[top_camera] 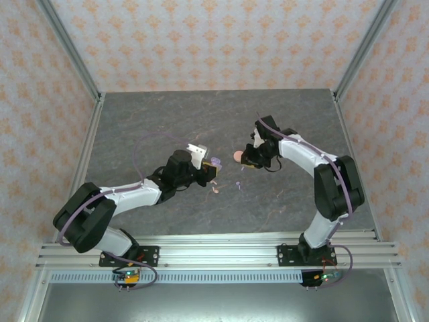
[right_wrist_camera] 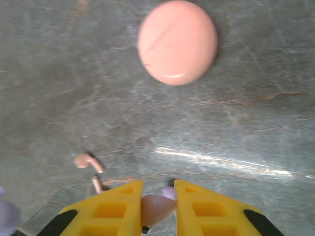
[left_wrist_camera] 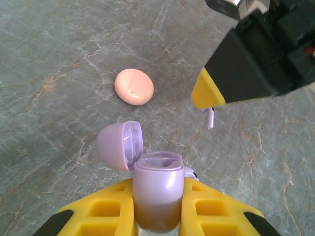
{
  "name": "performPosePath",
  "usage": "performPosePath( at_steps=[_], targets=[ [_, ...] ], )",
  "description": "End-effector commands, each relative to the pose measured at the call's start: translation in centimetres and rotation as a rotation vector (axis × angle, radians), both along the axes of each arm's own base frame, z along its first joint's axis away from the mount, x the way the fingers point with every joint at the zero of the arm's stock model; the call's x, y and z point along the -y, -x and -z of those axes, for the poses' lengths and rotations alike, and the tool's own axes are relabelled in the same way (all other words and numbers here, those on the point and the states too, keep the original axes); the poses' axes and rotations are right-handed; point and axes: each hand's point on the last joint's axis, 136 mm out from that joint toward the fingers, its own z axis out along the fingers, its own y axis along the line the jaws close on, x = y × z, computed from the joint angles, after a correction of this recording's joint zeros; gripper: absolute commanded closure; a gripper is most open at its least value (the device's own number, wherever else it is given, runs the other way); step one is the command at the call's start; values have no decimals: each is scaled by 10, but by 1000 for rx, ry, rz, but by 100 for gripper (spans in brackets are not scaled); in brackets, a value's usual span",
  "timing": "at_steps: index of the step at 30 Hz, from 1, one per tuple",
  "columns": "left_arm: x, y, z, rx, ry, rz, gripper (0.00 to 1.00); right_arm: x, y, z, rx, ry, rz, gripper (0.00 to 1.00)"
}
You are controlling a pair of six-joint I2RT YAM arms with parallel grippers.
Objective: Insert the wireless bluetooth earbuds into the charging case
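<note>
Altogether I count two cases and four earbuds. One lilac case stands with its lid open, clamped between the jaws of the left gripper near the middle of the worktop. One pink case lies closed on the worktop, a little farther than both grippers and between them. The right gripper has its jaws closed on one earbud, whose stem hangs down; its colour I cannot tell surely. Two pink earbuds lie close together on the worktop, near and left of the right gripper, and one lilac earbud lies a little right of them. All things sit in the middle, well apart from every edge. Wide bare room is at the far side, at the left and at the right, up to the walls.
</note>
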Motion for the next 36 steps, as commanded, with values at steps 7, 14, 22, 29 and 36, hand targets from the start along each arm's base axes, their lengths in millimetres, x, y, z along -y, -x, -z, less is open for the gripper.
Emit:
performPosePath(
  at_steps=[7,14,22,29,36],
  targets=[
    [24,8,-20,94,79,144,81,-21,-5,-55,119,-192,1,79],
    [32,7,-21,92,90,174,81,-27,-7,-75,168,-242,-8,79],
    [40,4,-30,99,127,184,81,-33,-6,-82,183,-265,-18,79],
    [43,-7,-34,74,156,134,81,-35,-5,-82,185,-263,-25,79],
    [44,-12,-40,71,173,114,81,-37,-3,-80,177,-260,-32,79]
  ],
)
